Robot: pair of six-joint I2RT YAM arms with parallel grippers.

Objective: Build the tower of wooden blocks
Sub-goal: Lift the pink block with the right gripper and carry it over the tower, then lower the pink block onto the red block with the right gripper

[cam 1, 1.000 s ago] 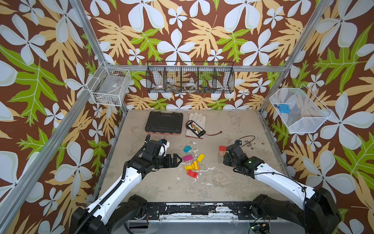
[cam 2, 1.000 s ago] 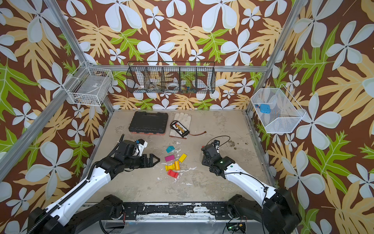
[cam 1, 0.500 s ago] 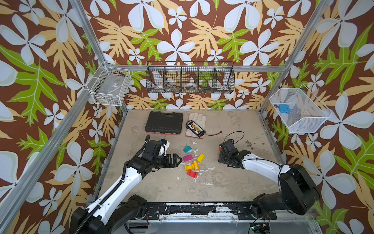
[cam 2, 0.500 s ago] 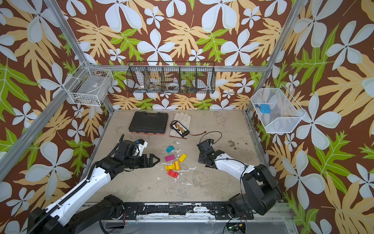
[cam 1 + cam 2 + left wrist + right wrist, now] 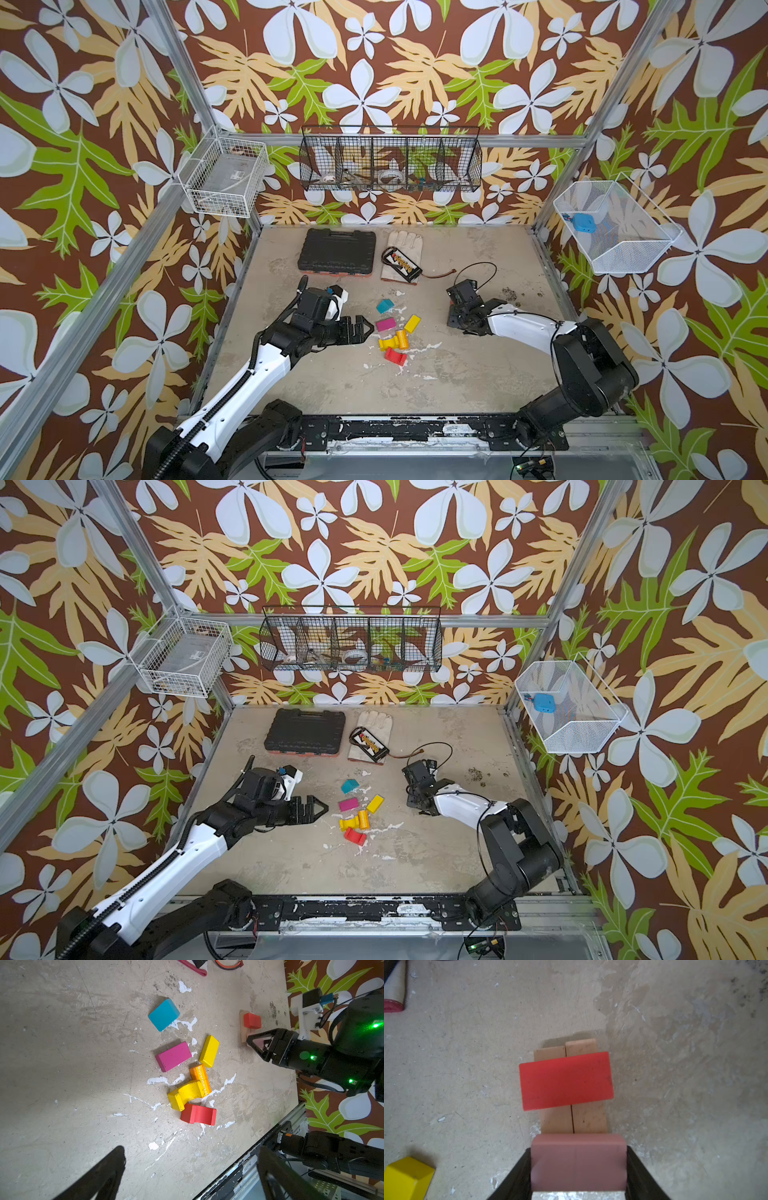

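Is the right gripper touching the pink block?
Touching. The right wrist view shows the pink block pressed between both fingers of the right gripper, with no gap on either side.

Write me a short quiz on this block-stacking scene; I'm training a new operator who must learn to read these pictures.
1. True or false: the left gripper holds a block.
2. The red block lies: A) across the two tan bars B) apart from them C) under them.
3. Fill in: the right gripper is shut on a ____ block.

Key: 1 false, it is open and empty. 2 A. 3 the pink block.
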